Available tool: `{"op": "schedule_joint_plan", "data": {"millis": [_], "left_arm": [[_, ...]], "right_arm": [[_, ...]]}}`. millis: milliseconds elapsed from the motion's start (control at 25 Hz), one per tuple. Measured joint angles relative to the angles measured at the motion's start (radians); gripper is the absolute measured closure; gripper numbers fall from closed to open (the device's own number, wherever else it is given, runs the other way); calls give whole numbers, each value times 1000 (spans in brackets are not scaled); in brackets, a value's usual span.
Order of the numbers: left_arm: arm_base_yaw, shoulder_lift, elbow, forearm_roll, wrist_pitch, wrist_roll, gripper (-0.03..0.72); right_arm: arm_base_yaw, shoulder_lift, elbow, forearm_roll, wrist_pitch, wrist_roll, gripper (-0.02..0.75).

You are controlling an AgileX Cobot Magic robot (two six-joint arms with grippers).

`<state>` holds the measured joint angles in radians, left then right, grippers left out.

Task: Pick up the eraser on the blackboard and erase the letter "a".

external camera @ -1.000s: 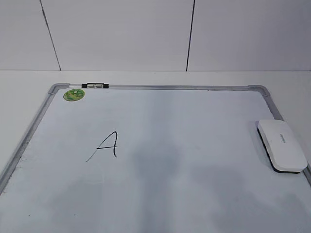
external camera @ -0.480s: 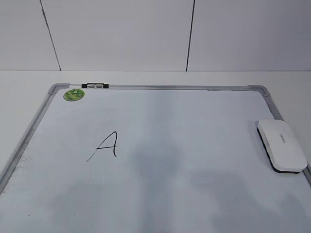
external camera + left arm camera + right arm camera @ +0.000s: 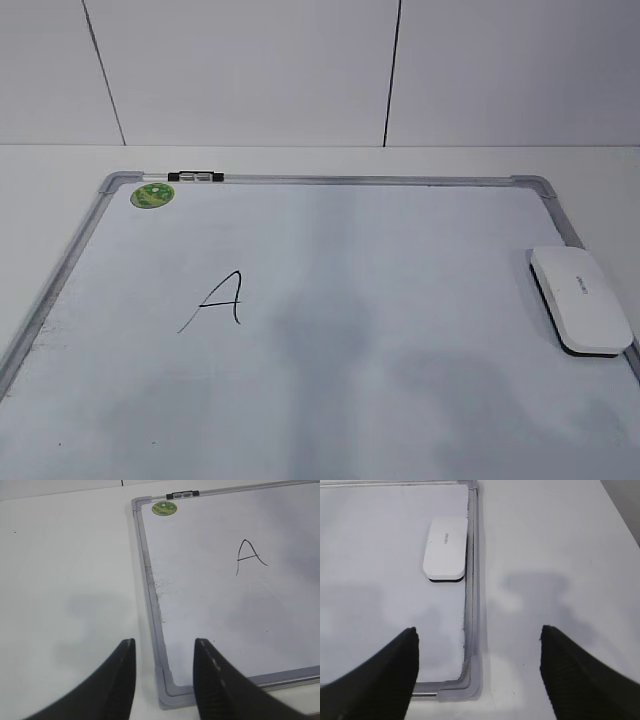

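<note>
The white eraser [image 3: 582, 300] lies flat on the blackboard [image 3: 400, 260] by its right frame edge; it also shows in the right wrist view [image 3: 445, 549]. An angular capital "A" [image 3: 220, 300] is written on the board's left half and shows in the left wrist view [image 3: 248, 556]. No cursive lowercase "a" is in view. My left gripper [image 3: 164, 647] is open and empty above the board's near left corner. My right gripper [image 3: 477, 632] is wide open and empty above the near right corner, short of the eraser. Neither gripper shows in the exterior view.
A round green sticker [image 3: 152, 195] sits in the board's far left corner, with a small black-and-silver clip [image 3: 195, 177] on the top frame beside it. White table surrounds the board [image 3: 65, 580]. A white panelled wall [image 3: 300, 70] stands behind.
</note>
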<state>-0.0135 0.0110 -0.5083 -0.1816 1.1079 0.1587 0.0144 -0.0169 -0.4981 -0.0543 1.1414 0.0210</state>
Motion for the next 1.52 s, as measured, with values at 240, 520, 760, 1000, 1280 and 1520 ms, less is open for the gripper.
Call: {"op": "schedule_joint_plan", "data": {"millis": [240,520,760,1000,1280,1520], "left_arm": [[0,0,0,0,0,0,401],[0,0,0,0,0,0,420],[0,0,0,0,0,0,422],[0,0,0,0,0,0,423],[0,0,0,0,0,0,440],[0,0,0,0,0,0,442]], "right_arm": [[0,0,0,0,0,0,143],[0,0,0,0,0,0,145],[0,0,0,0,0,0,145],[0,0,0,0,0,0,145],[0,0,0,0,0,0,145],[0,0,0,0,0,0,145]]}}
